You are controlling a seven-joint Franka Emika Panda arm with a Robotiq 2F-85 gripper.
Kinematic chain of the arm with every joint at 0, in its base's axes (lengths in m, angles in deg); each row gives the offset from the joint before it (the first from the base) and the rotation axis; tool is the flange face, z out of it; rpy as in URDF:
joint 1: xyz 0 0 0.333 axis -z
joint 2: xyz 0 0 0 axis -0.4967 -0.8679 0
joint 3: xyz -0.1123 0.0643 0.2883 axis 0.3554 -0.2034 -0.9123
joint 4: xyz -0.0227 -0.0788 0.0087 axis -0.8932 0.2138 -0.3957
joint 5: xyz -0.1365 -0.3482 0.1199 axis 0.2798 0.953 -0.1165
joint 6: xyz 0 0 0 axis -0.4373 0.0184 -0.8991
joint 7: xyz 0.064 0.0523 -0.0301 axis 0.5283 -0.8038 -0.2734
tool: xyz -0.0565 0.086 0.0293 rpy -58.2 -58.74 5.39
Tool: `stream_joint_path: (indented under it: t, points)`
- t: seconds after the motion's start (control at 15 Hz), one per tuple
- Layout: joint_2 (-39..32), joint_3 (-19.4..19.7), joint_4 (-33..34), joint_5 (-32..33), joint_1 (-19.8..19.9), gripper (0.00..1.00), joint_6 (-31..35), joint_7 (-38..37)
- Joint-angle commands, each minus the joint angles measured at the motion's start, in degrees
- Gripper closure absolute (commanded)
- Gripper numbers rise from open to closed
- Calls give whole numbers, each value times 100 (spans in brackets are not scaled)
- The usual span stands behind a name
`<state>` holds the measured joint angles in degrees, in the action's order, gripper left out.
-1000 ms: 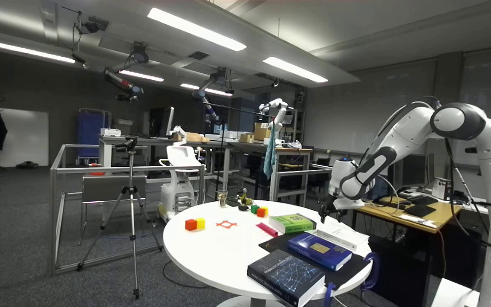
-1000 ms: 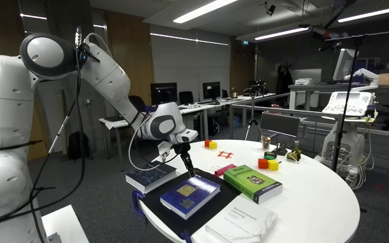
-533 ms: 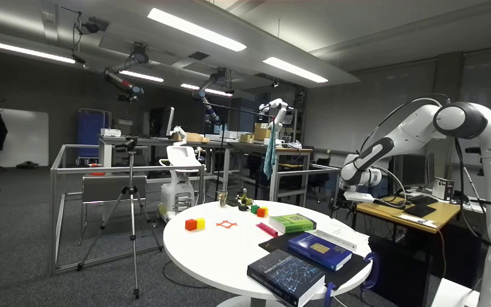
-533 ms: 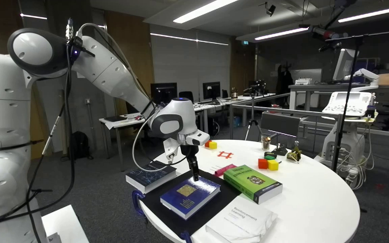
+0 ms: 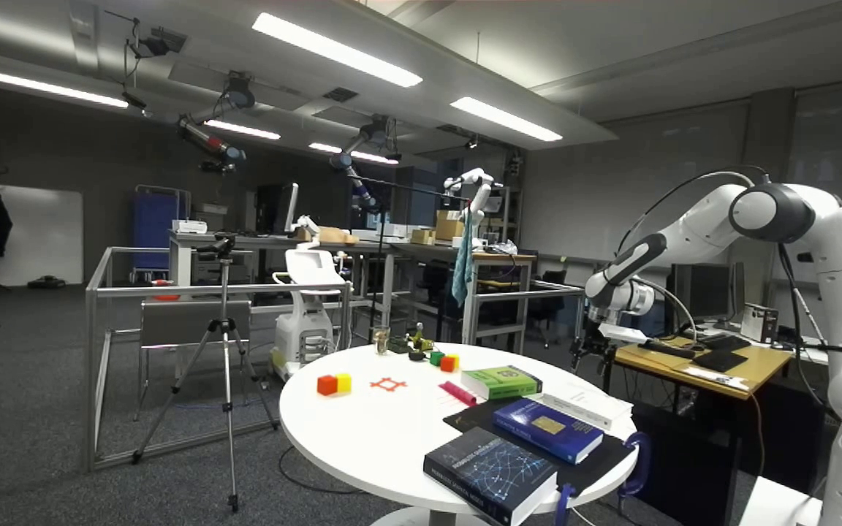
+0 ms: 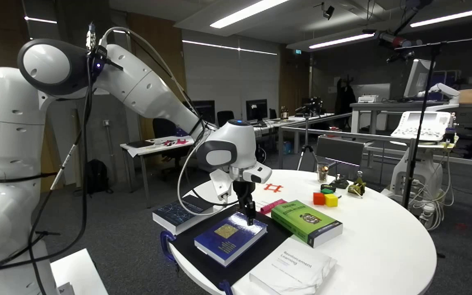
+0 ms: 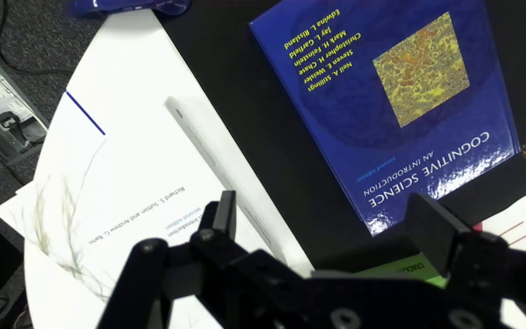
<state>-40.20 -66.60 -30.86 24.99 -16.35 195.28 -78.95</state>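
One blue book (image 7: 379, 121), printed "Cognitive Science", lies flat lower than the gripper (image 7: 322, 214), ahead of its fingers (image 7: 432, 228) and toward their right in the wrist view. The jaws stand wide apart with nothing between them, hanging clear above the books. Under the blue book spreads a black mat (image 7: 259, 114), which also shows through the gap between the fingers. Left of that gap in the wrist view lies a white book (image 7: 139, 192), partly hidden by the finger on that side. In an exterior view, a thick green book (image 6: 307, 221) rests to the right of the fingers and a dark book (image 6: 184, 213) to their left, with a pink roll (image 6: 273, 206) a little beyond the tool. Farther out from it, a red cube (image 6: 318, 199) and a yellow cube (image 6: 331, 200) sit side by side, a glass (image 6: 322, 173) standing past them. All these rest on a round white table (image 6: 383, 246); two blue clamps (image 6: 166, 246) hold its edge on the arm's side.
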Motion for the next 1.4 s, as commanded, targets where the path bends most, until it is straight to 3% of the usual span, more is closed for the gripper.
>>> stream_joint_path:
  t: [0.0, 0.13, 0.2, 1.33]
  points:
    - [-305, -235, 418, -458, 295, 0, -240, 840]
    - [-396, -315, 482, -593, 339, 0, -153, 1079]
    - [-304, -193, 271, -348, 207, 0, -6, 708]
    - [-414, -256, 385, -413, 232, 0, -5, 820]
